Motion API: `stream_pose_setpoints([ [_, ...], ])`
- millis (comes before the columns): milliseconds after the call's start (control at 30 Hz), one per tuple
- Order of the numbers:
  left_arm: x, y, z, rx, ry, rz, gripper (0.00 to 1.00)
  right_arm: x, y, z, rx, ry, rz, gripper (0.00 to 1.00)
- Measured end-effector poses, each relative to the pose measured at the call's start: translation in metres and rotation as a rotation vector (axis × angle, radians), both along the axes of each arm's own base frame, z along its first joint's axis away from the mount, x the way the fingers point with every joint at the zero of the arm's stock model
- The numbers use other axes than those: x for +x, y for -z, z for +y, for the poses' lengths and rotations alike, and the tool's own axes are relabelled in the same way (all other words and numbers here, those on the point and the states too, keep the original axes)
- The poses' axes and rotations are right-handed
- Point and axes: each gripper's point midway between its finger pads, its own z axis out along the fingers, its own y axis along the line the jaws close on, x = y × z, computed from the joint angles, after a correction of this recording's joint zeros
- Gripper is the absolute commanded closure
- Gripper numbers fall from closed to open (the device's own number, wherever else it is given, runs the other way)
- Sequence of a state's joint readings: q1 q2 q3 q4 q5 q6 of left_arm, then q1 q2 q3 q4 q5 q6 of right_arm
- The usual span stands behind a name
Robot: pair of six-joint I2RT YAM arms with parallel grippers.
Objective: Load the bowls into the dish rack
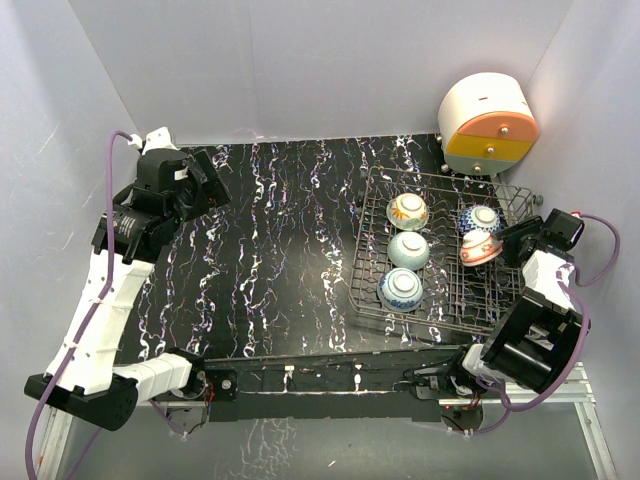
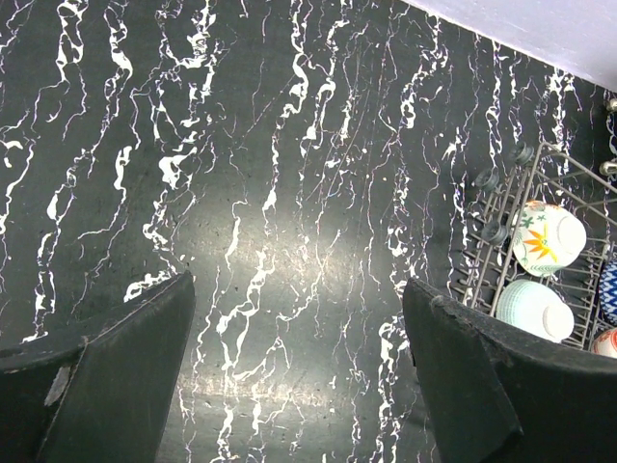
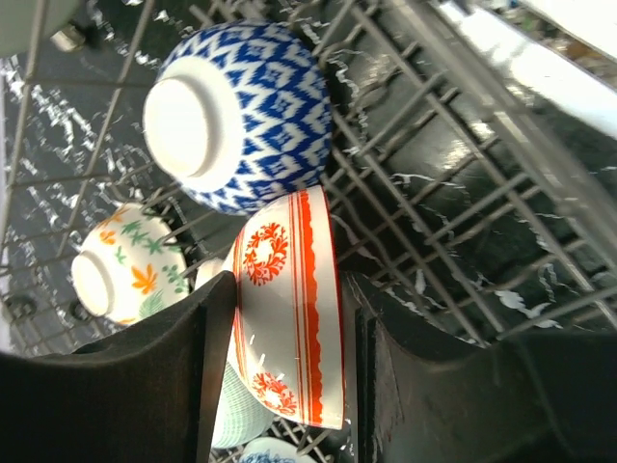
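So the red-striped bowl (image 3: pixel 289 328) stands on its edge in the dish rack (image 1: pixel 445 292), at roughly 3 o'clock on the surface (image 1: pixel 280 230). The right gripper (image 3: pixel 289 282) is opening around it, with one finger on each side. Only the right wrist view really shows that. From the top camera you just see the gripper's black body touching the bowl at the rack's right side.

The blue zigzag bowl (image 3: pixel 241 116) sits foot-out at 12 o'clock from the red-striped bowl and touches it. At 9 o'clock from there, the other three make a column in the rack: the flower bowl (image 1: pixel 408 210) farthest back, the teal bowl (image 1: pixel 408 250) in the middle, and a blue-and-white bowl (image 1: pixel 400 288) nearest. The wrist camera only catches a sliver of that last one.

The left gripper (image 2: pixel 299 280) is well away at about 10 o'clock on the surface. Its fingers are spread wide with nothing between them, over bare marbled black. Its camera picks up the flower and teal bowls at the rack's corner.

A white-orange-yellow drawer unit (image 1: pixel 488 125) sits at 1 o'clock, behind the rack.
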State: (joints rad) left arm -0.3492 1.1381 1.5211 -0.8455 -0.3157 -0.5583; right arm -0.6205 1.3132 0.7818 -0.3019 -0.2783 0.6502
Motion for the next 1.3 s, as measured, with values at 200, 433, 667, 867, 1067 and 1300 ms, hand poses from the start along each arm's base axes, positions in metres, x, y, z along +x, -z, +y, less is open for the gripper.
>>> stream_pose_setpoints([
  [200, 0.0, 0.002, -0.003, -0.006, 0.016, 0.008, 0.13, -0.016, 0.01, -0.013, -0.037, 0.08, 0.089, 0.39],
  [433, 0.0, 0.005, -0.005, -0.007, 0.028, 0.017, 0.13, -0.05, 0.03, -0.013, -0.048, 0.124, 0.265, 0.28],
  [667, 0.0, 0.009, -0.007, -0.008, 0.035, 0.027, 0.13, -0.067, 0.034, -0.014, -0.057, 0.135, 0.361, 0.2],
  [867, 0.001, 0.009, -0.009, -0.008, 0.046, 0.029, 0.08, -0.057, 0.017, -0.013, -0.076, 0.115, 0.341, 0.1],
  [1067, 0.009, 0.022, -0.019, 0.003, 0.099, 0.073, 0.03, -0.02, -0.03, -0.011, -0.135, 0.062, 0.216, 0.01],
  [1300, 0.016, 0.04, -0.04, -0.032, 0.186, 0.144, 0.03, 0.04, -0.089, 0.052, -0.252, -0.134, 0.085, 0.01],
])
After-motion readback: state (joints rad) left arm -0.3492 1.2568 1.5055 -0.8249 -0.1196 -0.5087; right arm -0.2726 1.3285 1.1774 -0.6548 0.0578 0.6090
